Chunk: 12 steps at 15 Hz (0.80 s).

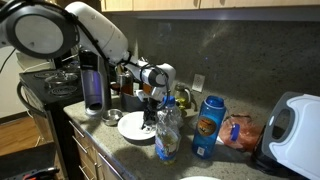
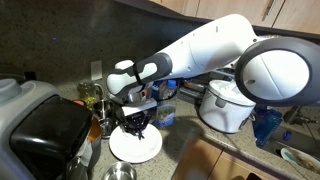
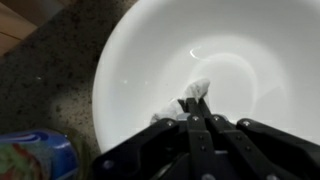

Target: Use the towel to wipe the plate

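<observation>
A white round plate [image 3: 150, 70] lies on the speckled granite counter; it shows in both exterior views [image 1: 128, 126] [image 2: 135, 147]. My gripper [image 3: 194, 104] hangs right over the plate, its black fingers shut on a small white towel [image 3: 190, 92] that bunches out beyond the fingertips and rests against the plate's inner surface. In the exterior views the gripper [image 1: 152, 110] [image 2: 134, 125] points down at a slant onto the plate and the towel is too small to make out.
A clear bottle [image 1: 166, 132] and a blue canister [image 1: 207, 125] stand beside the plate. A coffee maker [image 1: 92, 80] is behind it, a toaster [image 2: 50, 135] and a white rice cooker [image 2: 228, 105] to the sides. The counter edge runs close to the plate.
</observation>
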Motion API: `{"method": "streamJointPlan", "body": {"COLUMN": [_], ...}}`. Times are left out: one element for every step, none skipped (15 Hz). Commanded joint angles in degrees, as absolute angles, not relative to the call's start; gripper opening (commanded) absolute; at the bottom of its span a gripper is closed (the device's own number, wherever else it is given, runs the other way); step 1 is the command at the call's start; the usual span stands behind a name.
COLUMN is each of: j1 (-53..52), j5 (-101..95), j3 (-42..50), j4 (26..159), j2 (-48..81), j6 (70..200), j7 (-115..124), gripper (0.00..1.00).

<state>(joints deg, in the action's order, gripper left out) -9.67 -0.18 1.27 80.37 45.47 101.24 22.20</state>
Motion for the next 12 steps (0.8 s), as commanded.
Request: {"method": "streamJointPlan", "body": {"j1": [-11.8, -12.0, -12.1, -11.8, -11.6, -10.9, -10.0, -9.1, -8.5, -7.7, -6.9, -6.4], "j5": [-1.3, -1.3, -1.1, -0.4, 0.0, 0.9, 2.0, 3.3, 4.4, 5.6, 6.7, 7.4], "j3": [1.7, 1.5, 1.3, 0.7, 0.3, -0.5, -1.5, -2.5, -3.2, -4.0, -4.8, -5.3], "j4": [82.3, 82.4, 82.1, 81.5, 81.3, 80.8, 80.3, 80.2, 80.0, 79.5, 78.8, 77.9], "j2": [44.6, 44.6, 44.9, 45.2, 45.3, 45.5, 45.7, 45.6, 45.7, 46.0, 46.4, 47.0], "j6": [109.3, 110.7, 110.7, 110.0, 109.6, 108.4, 107.5, 106.9, 106.3, 105.1, 103.3, 101.1], "j7": [26.1, 26.4, 26.0, 24.9, 24.2, 22.5, 20.1, 17.5, 15.3, 12.8, 10.3, 8.3], "gripper": [0.0, 0.0, 0.0, 0.0, 0.0, 0.0, 0.0, 0.0, 0.0, 0.0, 0.0, 0.0]}}
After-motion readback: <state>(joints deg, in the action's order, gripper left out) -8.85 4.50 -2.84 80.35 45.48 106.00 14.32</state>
